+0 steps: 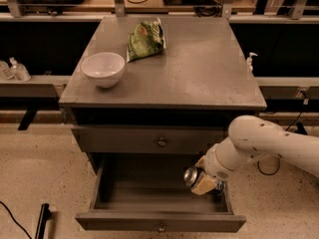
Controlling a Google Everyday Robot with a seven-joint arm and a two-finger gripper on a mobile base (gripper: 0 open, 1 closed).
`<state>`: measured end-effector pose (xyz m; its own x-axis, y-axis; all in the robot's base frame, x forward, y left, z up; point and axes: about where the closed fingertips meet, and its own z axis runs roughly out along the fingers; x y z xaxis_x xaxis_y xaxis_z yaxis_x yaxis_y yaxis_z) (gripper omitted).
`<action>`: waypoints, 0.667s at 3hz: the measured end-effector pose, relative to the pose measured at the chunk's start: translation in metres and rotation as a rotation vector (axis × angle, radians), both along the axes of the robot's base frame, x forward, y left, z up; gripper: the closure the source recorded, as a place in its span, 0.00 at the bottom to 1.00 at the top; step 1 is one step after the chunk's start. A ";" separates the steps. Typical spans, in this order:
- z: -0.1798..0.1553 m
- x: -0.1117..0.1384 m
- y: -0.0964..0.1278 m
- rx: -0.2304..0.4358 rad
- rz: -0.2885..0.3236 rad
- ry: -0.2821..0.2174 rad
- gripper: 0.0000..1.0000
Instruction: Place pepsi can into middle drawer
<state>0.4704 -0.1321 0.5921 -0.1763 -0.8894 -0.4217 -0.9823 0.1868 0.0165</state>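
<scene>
The middle drawer (144, 185) is pulled open below the cabinet top, with a flat grey floor, low side walls and a small knob on its front. My gripper (200, 181) hangs over the drawer's right part, just above its floor. It is shut on the pepsi can (191, 176), which lies sideways with its shiny silver end facing left; most of its body is hidden by the fingers. My white arm comes in from the right.
A white bowl (103, 68) and a green snack bag (144, 39) sit on the grey cabinet top (199, 73). The drawer above (124, 141) is closed, with a round knob. A speckled floor lies around the cabinet, and a dark bar lies at the lower left.
</scene>
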 end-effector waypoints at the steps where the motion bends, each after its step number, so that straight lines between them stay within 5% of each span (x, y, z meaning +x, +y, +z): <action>1: -0.005 0.005 0.006 0.011 0.029 -0.003 1.00; 2: -0.034 0.013 0.026 0.042 0.070 -0.042 1.00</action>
